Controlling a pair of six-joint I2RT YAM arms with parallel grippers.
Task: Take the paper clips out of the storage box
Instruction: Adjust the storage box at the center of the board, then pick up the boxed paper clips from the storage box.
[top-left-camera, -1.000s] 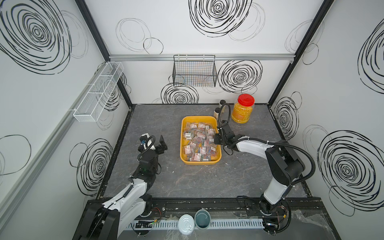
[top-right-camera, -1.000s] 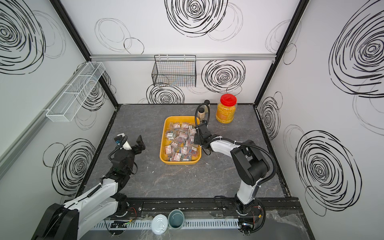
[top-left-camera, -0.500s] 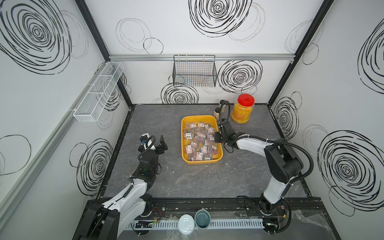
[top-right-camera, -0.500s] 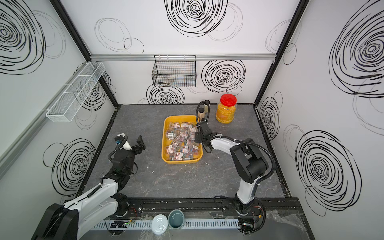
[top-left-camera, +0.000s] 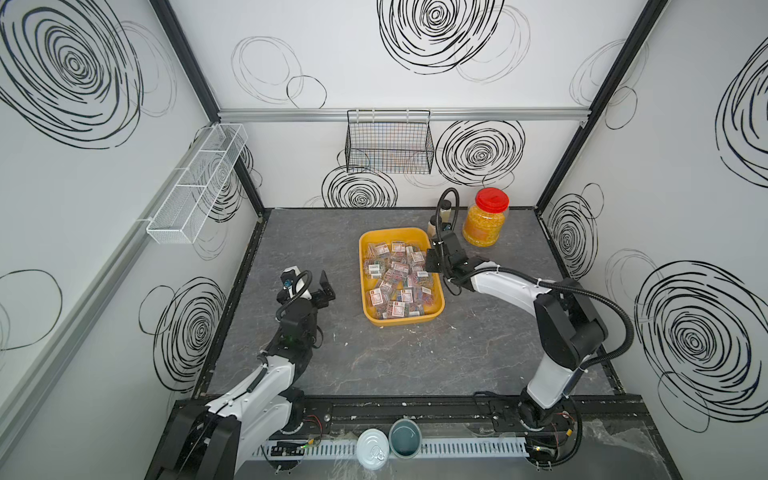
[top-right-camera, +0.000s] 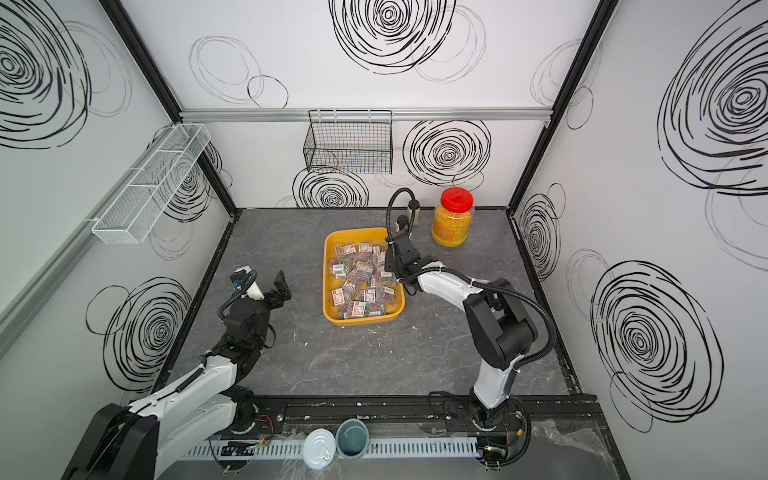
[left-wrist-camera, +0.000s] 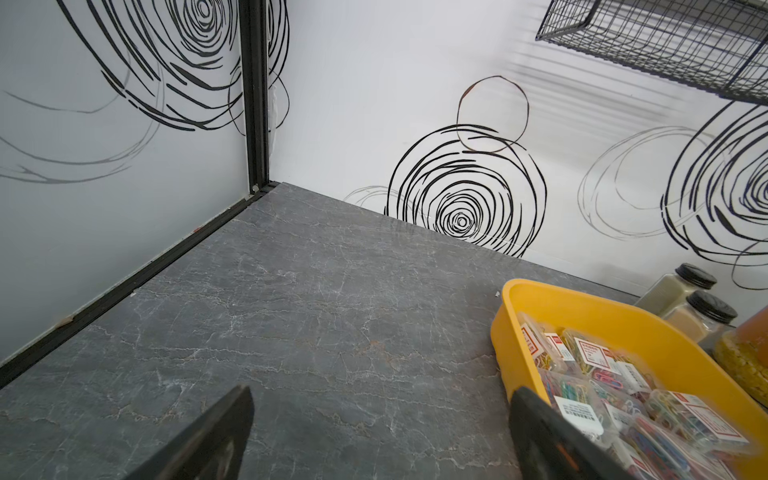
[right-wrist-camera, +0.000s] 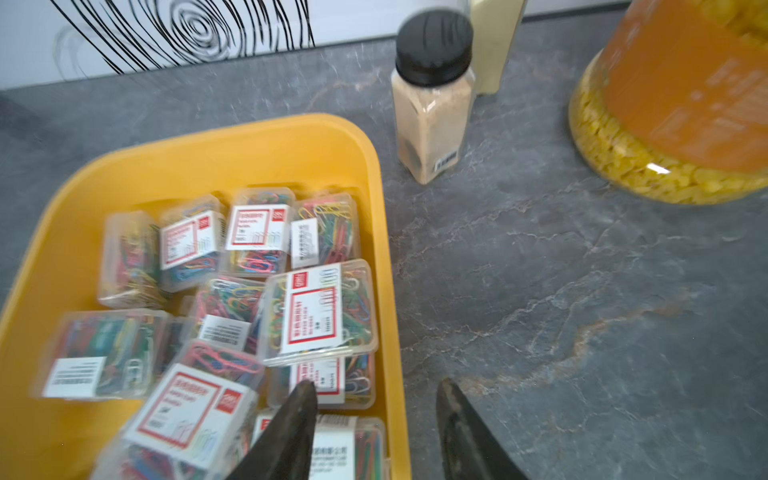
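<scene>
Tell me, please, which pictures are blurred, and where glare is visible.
Right wrist view: motion blur smears the paper clips nearest the camera, and the jar carries one small glare spot. Left wrist view: the table looks sharp, but faint grey streaks lie beside the wire basket. Both top views: sharp and evenly lit.

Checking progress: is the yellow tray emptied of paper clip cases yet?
Not emptied. The storage box holds a heap of cased paper clips covering most of its floor.
</scene>
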